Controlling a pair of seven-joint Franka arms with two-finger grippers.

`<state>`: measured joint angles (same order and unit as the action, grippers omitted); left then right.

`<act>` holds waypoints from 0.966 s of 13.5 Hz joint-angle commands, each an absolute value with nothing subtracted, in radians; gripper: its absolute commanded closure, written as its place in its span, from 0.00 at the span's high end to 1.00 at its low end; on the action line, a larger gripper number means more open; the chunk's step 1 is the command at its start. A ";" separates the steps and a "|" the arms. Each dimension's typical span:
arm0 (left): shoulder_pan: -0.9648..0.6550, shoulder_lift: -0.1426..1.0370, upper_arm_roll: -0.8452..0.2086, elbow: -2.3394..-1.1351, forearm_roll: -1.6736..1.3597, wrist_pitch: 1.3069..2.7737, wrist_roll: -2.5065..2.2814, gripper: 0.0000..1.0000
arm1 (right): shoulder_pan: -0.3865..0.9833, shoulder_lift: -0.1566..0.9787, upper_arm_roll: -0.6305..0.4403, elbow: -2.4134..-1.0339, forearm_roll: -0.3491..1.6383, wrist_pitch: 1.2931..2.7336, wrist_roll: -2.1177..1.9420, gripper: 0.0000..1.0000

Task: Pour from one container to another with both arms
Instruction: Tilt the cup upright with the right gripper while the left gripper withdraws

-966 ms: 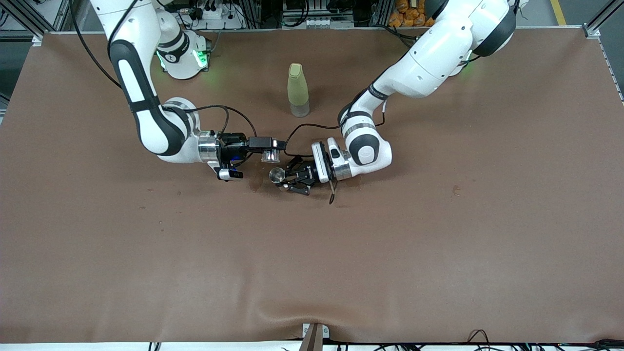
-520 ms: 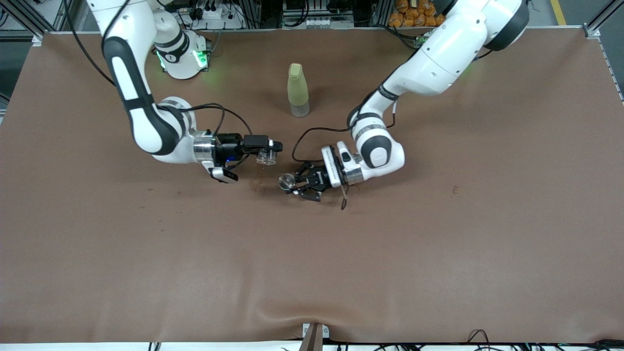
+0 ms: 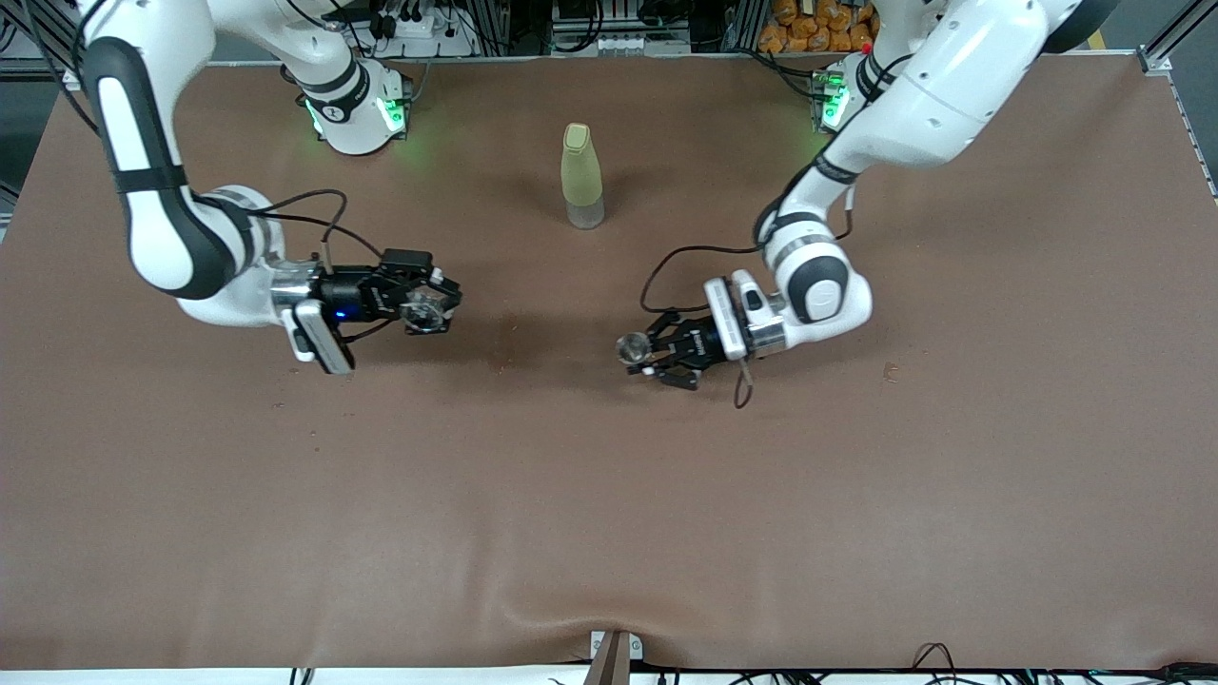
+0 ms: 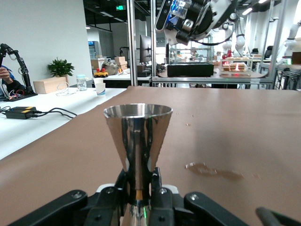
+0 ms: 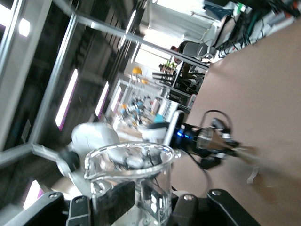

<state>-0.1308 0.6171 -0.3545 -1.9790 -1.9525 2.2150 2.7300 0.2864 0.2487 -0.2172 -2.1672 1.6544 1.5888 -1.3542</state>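
Observation:
My left gripper [image 3: 639,352] is shut on a steel jigger [image 3: 629,348] by its narrow waist, over the middle of the brown table. In the left wrist view the jigger [image 4: 138,136] stands upright between the fingers of my left gripper [image 4: 139,181]. My right gripper [image 3: 425,306] is shut on a small clear glass beaker [image 3: 422,310], over the table toward the right arm's end. The right wrist view shows the beaker [image 5: 129,174] held in my right gripper [image 5: 134,195], with the jigger [image 5: 211,139] farther off.
A pale green bottle [image 3: 581,176] stands upright on the table between the two arms, farther from the front camera than both grippers. A wet stain [image 3: 500,357] marks the brown cover [image 3: 609,533] between the grippers; it shows as a puddle [image 4: 214,170] in the left wrist view.
The two grippers have drawn apart. The right one carried the beaker toward the right arm's end and turned it; the left one carried the jigger toward the left arm's end.

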 commanded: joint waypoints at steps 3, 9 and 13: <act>0.124 0.505 -0.373 -2.192 -1.751 2.051 2.806 0.00 | 0.100 0.251 -0.202 -2.137 1.355 1.519 -1.800 0.00; 0.490 0.483 -0.370 -2.267 -1.418 1.895 2.769 0.00 | -0.012 0.290 -0.201 -2.092 1.207 1.496 -2.106 0.00; 0.705 0.534 -0.368 -2.247 -1.247 1.827 2.757 0.00 | -0.077 0.343 -0.201 -2.019 1.158 1.459 -2.270 0.00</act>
<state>0.6347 0.5138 -0.3530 -2.2511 -1.2961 1.8544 2.7212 -0.0258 0.2984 -0.2180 -2.0846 1.1945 1.5029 -2.1972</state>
